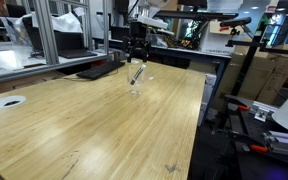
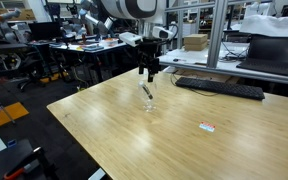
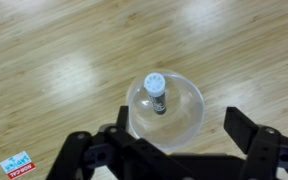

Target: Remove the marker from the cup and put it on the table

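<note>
Your gripper (image 3: pixel 160 132) is spread wide, and nothing sits between its fingers (image 3: pixel 239 128). In the wrist view the two dark fingers come in from the bottom edge. One stands on either side of the clear cup (image 3: pixel 191 112), and neither touches the glass or the marker (image 3: pixel 157 90).

The marker is in the cup, which stands on the wooden table (image 3: pixel 44 60). From above you look down on its pale round cap, with the dark barrel below it reaching to the cup's floor. The cup itself is see-through, so the wood grain shows through it.

In both exterior views the gripper (image 1: pixel 136 55) (image 2: pixel 149 70) hangs straight above the cup (image 1: pixel 136 89) (image 2: pixel 149 104). Only these side views show that the marker (image 1: pixel 138 74) (image 2: pixel 147 91) leans at a slant, with its upper end about level with the rim, close under the fingers. Whether the fingers touch that end is too small to tell there.

The wrist view also catches a small red and white label (image 3: pixel 17 165) lying flat on the table. In an exterior view the label (image 2: pixel 207 126) lies well apart from the cup, and a black keyboard (image 2: pixel 219 88) rests near the far table edge.
</note>
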Tool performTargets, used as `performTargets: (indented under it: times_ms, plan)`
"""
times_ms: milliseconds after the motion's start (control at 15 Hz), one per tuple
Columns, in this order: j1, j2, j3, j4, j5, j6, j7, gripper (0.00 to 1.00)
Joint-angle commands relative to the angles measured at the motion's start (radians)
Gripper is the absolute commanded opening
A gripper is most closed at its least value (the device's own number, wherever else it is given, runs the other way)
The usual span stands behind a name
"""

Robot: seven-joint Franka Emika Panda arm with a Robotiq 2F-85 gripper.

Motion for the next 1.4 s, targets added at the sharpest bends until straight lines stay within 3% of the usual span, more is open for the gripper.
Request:
performTargets:
  times_ms: [0, 200, 400, 467, 733, 1333]
  plan:
    - [-0.002, -0.039, -0.003, -0.053, 0.022, 0.015, 0.02, 0.67]
    - [-0.003, -0.044, -0.004, -0.074, 0.026, 0.016, 0.028, 0.46]
    - [-0.003, -0.051, -0.004, -0.093, 0.03, 0.021, 0.035, 0.4]
    - [-0.002, -0.055, -0.004, -0.097, 0.031, 0.023, 0.036, 0.18]
    - [-0.001, -0.072, -0.002, -0.113, 0.035, 0.024, 0.037, 0.02]
    - [-0.004, -0.156, 0.002, -0.131, 0.024, 0.014, 0.001, 0.05]
